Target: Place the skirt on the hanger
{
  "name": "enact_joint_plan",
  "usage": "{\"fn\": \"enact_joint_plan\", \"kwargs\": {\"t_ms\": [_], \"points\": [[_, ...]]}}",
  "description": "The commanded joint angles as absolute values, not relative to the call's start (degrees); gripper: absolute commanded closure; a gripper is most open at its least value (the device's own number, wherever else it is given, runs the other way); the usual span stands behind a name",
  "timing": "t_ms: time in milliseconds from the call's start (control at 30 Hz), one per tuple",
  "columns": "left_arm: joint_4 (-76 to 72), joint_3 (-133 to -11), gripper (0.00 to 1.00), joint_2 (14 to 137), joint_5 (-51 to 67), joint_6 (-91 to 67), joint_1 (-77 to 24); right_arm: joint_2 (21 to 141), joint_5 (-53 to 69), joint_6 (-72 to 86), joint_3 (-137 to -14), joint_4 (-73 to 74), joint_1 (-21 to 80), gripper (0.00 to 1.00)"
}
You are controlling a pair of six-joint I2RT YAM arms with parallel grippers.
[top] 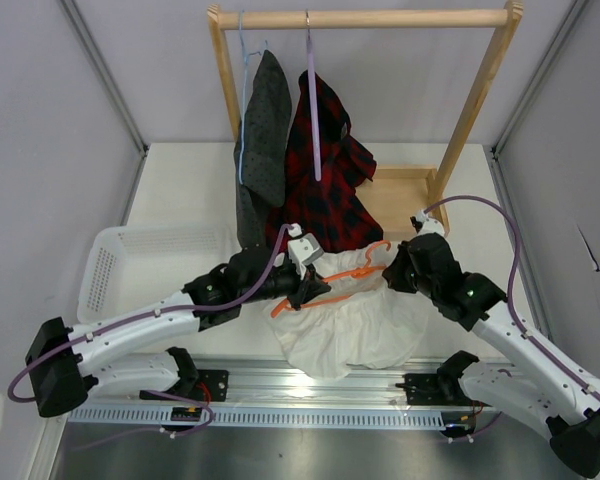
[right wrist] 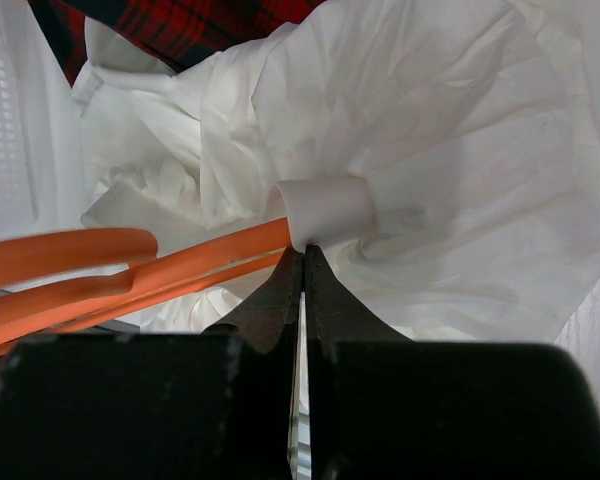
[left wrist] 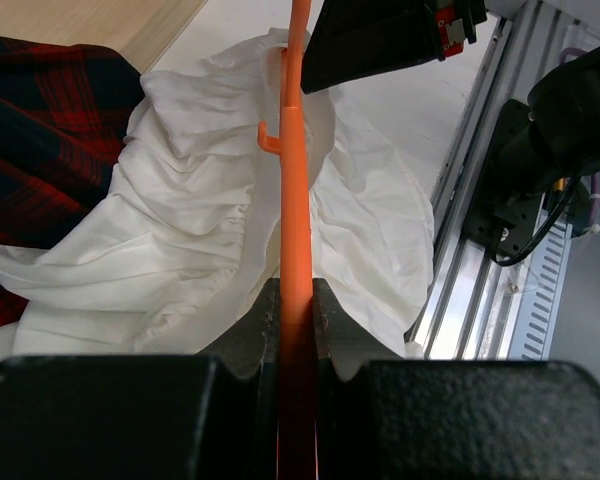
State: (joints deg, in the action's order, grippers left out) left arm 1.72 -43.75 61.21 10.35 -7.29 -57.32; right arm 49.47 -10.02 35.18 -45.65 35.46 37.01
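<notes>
Orange hanger (left wrist: 296, 180) bar is sitting clamped in the left gripper (left wrist: 296, 300), arm stretching low over the bench (top: 180, 190); the hanger is slanting up rightward, partly buried under the white skirt (top: 350, 330) lying mid-bench. Right gripper (right wrist: 302, 258), arm bending inward, is pinching a skirt fold, fingers fully closed.

Colours: thin white fabric skirt (left wrist: 200, 230), plain. Thin bright orange plastic hanger (left wrist: 296, 200). Red-and-black plaid shirt (top: 330, 190). Dark grey garment (top: 267, 130), finely speckled. Slim purple hanger (top: 314, 150). Thin light blue hanger (top: 243, 70). White perforated plastic basket (top: 110, 262). Pale wooden rack (top: 380, 18). Off-white worktop (top: 180, 190).
</notes>
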Motion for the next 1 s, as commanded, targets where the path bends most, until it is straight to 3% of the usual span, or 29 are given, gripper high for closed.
{"fn": "enact_joint_plan", "kwargs": {"t_ms": [0,567,867,967], "points": [[-10.5,-42.0,1.0,61.0,15.6,-11.7,-55.8,48.9,-10.6,36.1,-48.0,34.1,37.7,1.0],[-19.4,-41.8,1.0,73.3,17.5,-15.6,-55.0,49.7,-11.9,36.1,-45.1,32.9,39.4,1.0],[-17.1,-42.7,1.0,74.3,15.9,-14.9,-55.5,47.9,-12.3,34.8,-45.3,33.7,39.5,0.54],[-16.5,-43.0,1.0,74.7,15.7,-14.6,-55.6,46.9,-12.3,34.5,-45.5,33.7,39.6,0.52]]}}
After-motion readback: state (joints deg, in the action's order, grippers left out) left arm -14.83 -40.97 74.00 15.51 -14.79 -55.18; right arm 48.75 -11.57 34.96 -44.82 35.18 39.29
